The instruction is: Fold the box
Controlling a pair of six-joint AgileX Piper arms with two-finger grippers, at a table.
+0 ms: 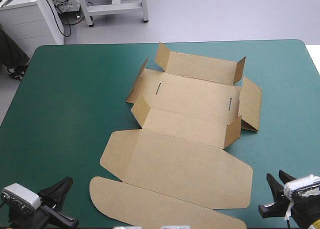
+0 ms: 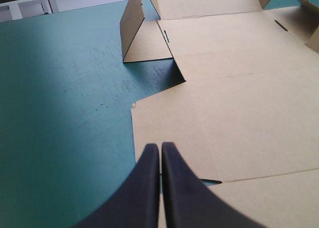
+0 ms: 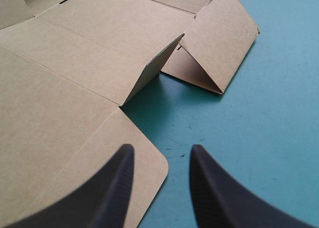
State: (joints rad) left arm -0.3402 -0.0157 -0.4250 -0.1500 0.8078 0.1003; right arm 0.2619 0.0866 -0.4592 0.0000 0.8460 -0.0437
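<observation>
I read the box lying mid-bench on the teal-green cover, with its large lid panel flat toward the near edge. In the far half, the far wall and the small side flaps stand partly raised, and the base panel lies flat. The left pincer is clenched, its black fingers meeting in one point aimed at the lid panel's left edge and grasping nothing. The right pincer is released, fingers apart, aimed at the panel's rounded right corner.
</observation>
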